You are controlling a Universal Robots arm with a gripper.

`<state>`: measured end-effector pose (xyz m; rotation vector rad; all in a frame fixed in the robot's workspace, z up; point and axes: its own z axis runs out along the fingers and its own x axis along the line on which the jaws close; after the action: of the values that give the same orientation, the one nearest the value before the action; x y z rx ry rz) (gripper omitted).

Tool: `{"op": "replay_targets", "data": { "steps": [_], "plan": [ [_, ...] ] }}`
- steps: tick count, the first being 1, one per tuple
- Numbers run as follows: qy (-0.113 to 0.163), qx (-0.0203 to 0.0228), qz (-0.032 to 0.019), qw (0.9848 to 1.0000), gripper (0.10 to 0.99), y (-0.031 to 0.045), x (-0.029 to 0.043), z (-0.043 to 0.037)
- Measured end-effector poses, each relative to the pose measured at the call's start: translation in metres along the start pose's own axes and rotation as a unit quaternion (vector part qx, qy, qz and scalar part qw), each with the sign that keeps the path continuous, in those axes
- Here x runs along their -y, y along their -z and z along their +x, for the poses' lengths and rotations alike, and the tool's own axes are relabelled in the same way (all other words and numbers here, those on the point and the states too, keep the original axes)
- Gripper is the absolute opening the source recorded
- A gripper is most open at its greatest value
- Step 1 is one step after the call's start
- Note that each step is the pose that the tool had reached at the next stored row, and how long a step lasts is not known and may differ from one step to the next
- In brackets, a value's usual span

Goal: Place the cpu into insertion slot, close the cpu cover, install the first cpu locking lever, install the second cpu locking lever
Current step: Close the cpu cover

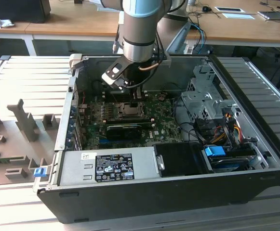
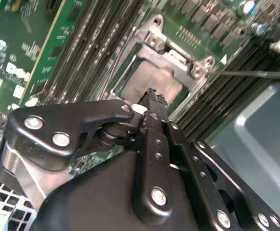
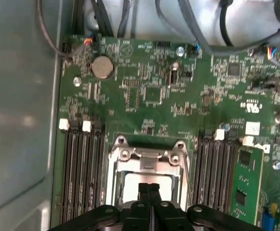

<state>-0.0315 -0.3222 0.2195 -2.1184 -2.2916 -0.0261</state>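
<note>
Your work surface: a grey ribbed metal table (image 1: 29, 77) carrying the open computer case (image 1: 130, 197).
You'll see the table's long ridges bare at the upper left and along the right edge of the exterior view. The black case lies on its side mid-frame, open face up, covering most of the surface. At the exterior view's left, grey block-shaped fixtures (image 1: 26, 122) stand on a flat plate, and a small blue piece (image 1: 40, 171) sits just beside the case's lower-left corner.
</note>
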Motion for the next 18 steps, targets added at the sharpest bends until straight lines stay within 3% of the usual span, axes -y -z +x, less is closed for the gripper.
{"op": "replay_targets", "data": {
  "steps": [5, 13, 16, 18],
  "plan": [
    [0.001, 0.0, 0.0001, 1.0, 0.106, -0.0022, 0.0151, 0.0011],
    [0.002, 0.0001, 0.0002, 1.0, 0.106, -0.0132, 0.0197, 0.0011],
    [0.002, 0.0007, 0.0003, 1.0, 0.106, -0.0135, 0.0198, 0.0011],
    [0.002, 0.0006, 0.0002, 1.0, 0.106, -0.0096, 0.0198, 0.0013]
  ]
}}
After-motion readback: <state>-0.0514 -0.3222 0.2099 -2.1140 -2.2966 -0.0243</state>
